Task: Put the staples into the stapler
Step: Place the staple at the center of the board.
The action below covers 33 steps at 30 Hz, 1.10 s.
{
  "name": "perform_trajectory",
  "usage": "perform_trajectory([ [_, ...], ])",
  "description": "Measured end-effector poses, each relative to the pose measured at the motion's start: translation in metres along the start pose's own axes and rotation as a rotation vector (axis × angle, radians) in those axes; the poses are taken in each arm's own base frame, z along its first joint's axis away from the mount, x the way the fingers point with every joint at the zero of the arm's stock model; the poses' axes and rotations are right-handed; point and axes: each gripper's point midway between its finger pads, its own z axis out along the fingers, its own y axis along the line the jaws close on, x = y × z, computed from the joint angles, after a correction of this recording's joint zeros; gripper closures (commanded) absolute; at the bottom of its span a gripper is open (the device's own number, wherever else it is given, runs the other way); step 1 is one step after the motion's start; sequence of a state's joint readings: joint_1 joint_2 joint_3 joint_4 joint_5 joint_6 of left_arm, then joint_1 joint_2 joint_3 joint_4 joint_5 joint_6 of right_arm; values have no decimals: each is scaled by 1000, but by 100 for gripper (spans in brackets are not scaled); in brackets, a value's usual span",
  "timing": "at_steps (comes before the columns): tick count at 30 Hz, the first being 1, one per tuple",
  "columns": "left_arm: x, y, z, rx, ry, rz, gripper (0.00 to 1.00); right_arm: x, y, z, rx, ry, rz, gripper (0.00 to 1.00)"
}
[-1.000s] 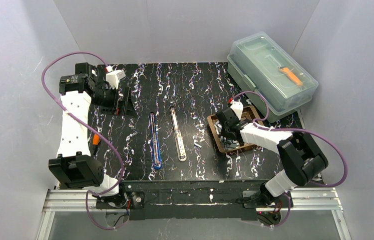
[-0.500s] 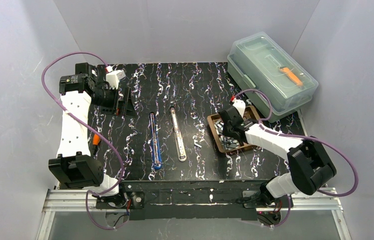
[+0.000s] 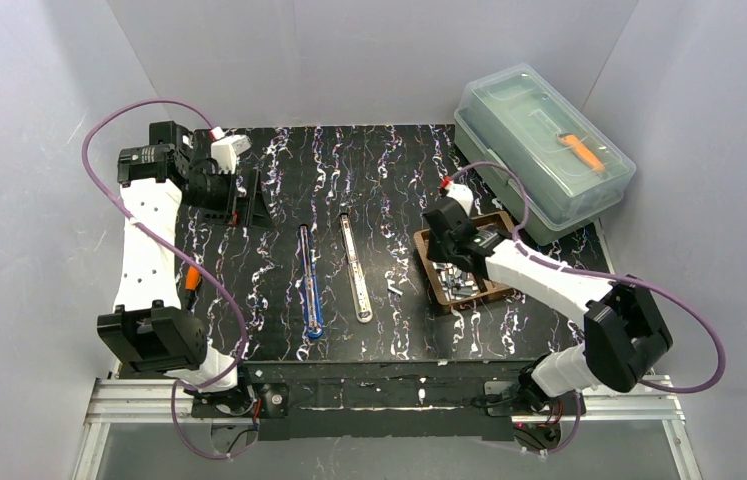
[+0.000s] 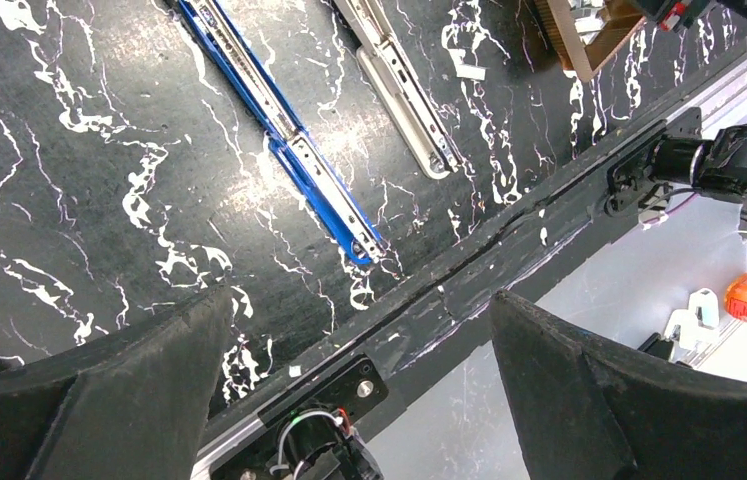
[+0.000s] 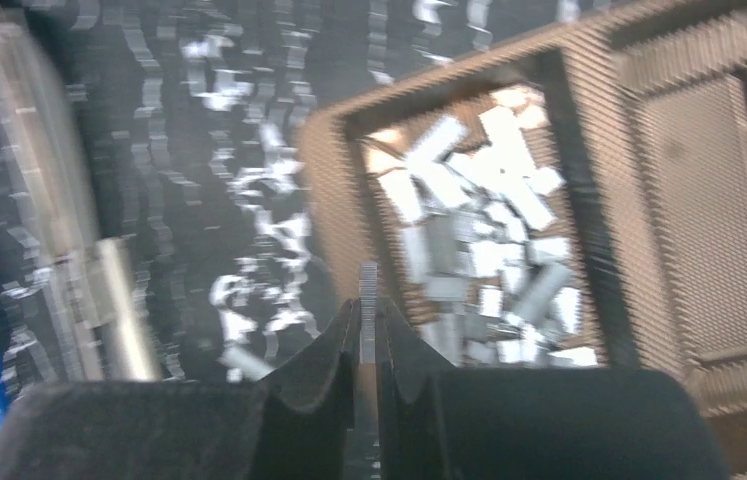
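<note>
The left arm stands up from the 7 o'clock corner of the black tabletop. It runs along the left side and bends at the 10 o'clock corner. The left claw is spread wide, with nothing between its fingers. A small orange thing lies beside this arm at 9 o'clock.

Near the middle, two staplers lie opened out flat, side by side and a little apart. The blue stapler is on the left and the silver stapler is on the right. Just to the right of them, one loose strip lies on the tabletop.

At 3 o'clock sits a brown tray. The staples lie in a messy pile in its near part.

The right arm comes up from the 5 o'clock corner and bends at the elbow. It reaches left across the tray, with its wrist tipped down. The right claw hangs over the tray's left rim. Its fingers are pressed together, pinching a thin staple strip that pokes out past the tips. This view is blurry.

At 1 o'clock stands a clear box with its lid on and an orange tool inside.
</note>
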<state>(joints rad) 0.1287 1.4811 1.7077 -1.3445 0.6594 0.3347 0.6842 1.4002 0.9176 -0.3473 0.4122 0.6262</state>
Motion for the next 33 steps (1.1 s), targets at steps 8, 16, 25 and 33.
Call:
perform_trajectory([
  [8,2,4,9,18,18,-32,1,1,81,-8,-140,-3,-103,84],
  [16,3,6,11,18,19,-32,1,49,103,22,-130,107,-200,84],
  [25,3,6,12,17,21,-32,1,56,115,39,-163,108,-189,71],
  [33,3,6,12,18,21,-29,1,61,118,45,-169,116,-194,48],
])
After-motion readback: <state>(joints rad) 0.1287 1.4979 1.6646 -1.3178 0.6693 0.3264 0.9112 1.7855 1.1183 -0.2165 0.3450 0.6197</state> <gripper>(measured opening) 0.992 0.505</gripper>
